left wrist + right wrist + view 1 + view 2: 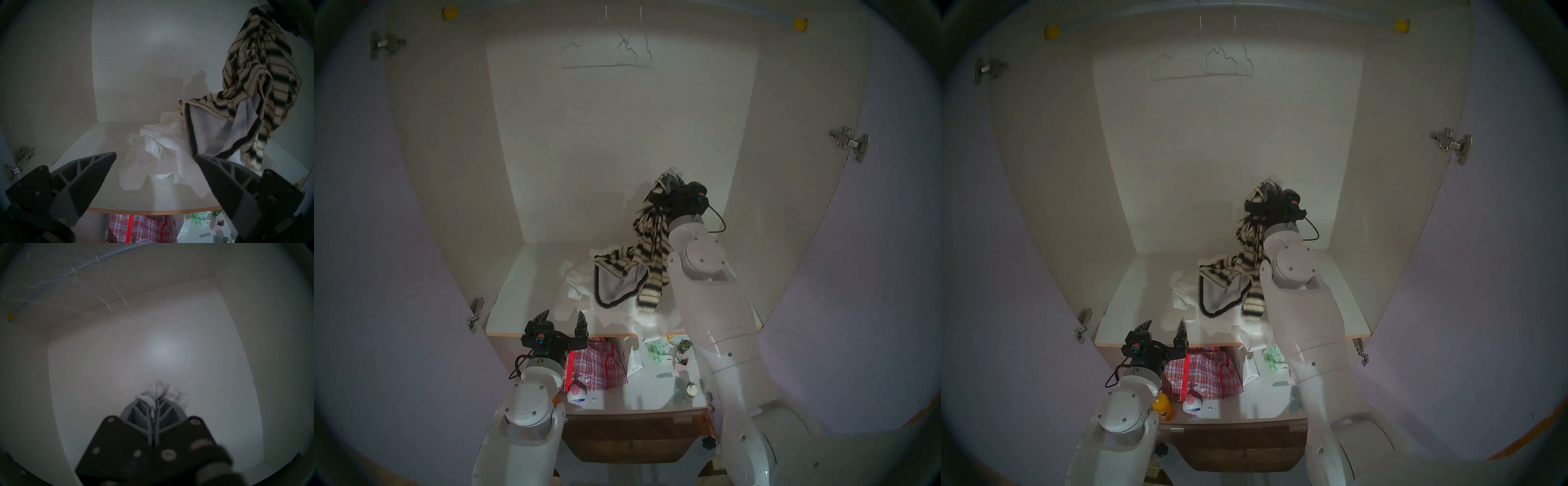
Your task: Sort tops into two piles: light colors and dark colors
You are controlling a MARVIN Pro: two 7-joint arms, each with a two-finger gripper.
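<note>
Inside the open wardrobe, two wire hangers (605,56) are seen on the rail above, and a red checked bag (597,368) is kept on the lower shelf beside a white plastic bag (634,361) and small clutter. The upper shelf (524,288) is bare on its left part; its right part is screened by the right arm. A heap of white and cream tops (585,298) is spread over the shelf middle. The beige black-striped top (648,251) is held aloft, its lower end draped on that heap, with pale grey-blue, dark-edged cloth (619,286) hanging open below. The right gripper (155,406) is clamped tight on bunched cloth. The left gripper (563,319) is held wide apart at the shelf's front edge, gripping nothing.
</note>
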